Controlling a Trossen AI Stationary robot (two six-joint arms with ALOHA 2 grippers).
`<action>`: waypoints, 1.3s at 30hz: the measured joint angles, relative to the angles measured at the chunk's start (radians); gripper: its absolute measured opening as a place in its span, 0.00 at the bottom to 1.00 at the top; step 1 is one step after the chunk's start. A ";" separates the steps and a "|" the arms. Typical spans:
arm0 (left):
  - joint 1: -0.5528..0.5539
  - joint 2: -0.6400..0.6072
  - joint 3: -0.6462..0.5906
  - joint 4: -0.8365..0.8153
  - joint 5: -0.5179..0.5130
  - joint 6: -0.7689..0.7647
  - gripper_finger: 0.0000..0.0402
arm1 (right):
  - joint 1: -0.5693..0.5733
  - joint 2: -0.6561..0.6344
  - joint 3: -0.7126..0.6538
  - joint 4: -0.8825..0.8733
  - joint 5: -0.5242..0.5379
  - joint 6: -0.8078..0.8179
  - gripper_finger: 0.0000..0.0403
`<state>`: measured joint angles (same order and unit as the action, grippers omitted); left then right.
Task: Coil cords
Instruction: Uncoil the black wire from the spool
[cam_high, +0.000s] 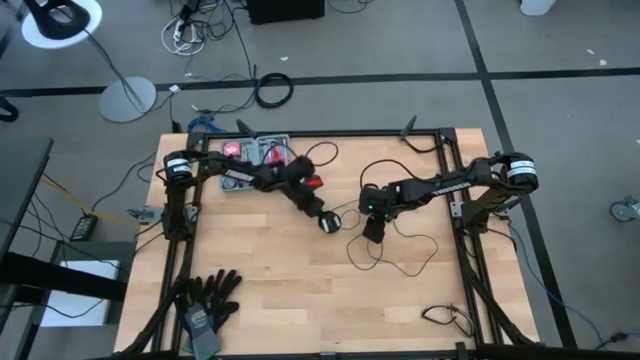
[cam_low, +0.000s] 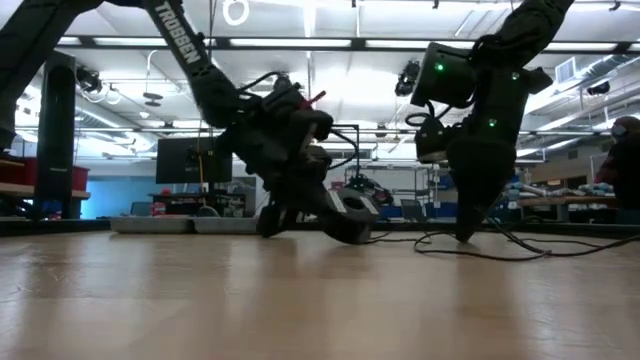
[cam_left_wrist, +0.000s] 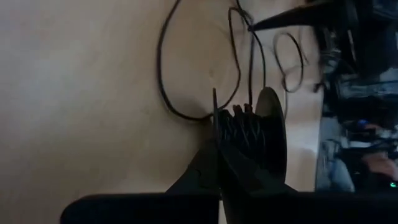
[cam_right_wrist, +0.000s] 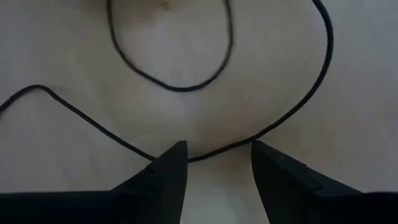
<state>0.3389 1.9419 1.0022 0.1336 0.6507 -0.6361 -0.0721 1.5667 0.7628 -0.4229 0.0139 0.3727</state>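
Right under the right wrist camera we see the two dark fingers of the right gripper partly open, tips down on the pale wooden table, and the thin black wire runs across the gap between them, not pinched. From above we find that gripper near the middle of the table, a little toward the right edge, with the wire's loose loops sprawled beside and below it toward the near edge.

Over to the left gripper, just beside the right one at the table's centre: its fingers are clamped together on the small round black puck-like disc at the wire's end, and the wire curls away from it across the wood. In the low view both grippers sit right down at the tabletop.

A pair of dark work gloves lies by the near left corner, and a grey tray with red bits sits at the far edge.
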 joint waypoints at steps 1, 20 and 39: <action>-0.002 0.000 -0.022 0.046 0.001 -0.014 0.01 | 0.009 0.000 0.000 0.001 -0.003 0.001 0.43; 0.034 0.001 -0.066 0.178 0.119 -0.075 0.22 | 0.057 0.000 0.000 0.100 -0.009 0.044 0.42; 0.193 -0.045 -0.067 -0.038 0.110 0.045 0.29 | 0.056 0.001 0.000 0.100 -0.003 0.043 0.42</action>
<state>0.5323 1.8968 0.9352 0.0957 0.7609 -0.5908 -0.0158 1.5673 0.7628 -0.3233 0.0105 0.4152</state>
